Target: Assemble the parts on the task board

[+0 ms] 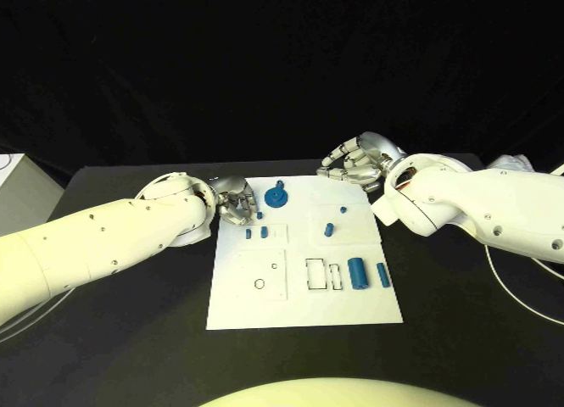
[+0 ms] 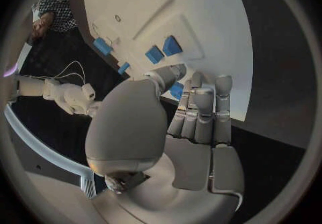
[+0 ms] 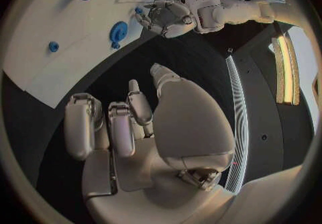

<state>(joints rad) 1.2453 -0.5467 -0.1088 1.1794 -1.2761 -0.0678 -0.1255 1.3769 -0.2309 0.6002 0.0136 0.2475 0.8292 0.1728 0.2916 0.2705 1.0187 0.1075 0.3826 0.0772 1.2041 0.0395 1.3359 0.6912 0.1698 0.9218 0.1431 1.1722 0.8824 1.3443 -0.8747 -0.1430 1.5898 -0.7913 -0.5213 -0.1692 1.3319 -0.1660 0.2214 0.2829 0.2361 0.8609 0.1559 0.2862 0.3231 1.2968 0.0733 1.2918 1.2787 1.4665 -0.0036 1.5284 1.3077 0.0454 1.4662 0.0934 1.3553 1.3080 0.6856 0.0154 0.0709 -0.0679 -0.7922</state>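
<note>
Hovering at the task board (image 1: 304,315) edge, the left hand (image 1: 237,202), fingers together and holding nothing visible, needed careful alignment over the small blue parts (image 1: 256,231); the right hand (image 1: 355,161) idled, curled and empty.

Robotics lab, black-draped table (image 1: 135,339) against dark backdrop, white task board (image 1: 301,297) with blue parts (image 1: 276,198)
</note>
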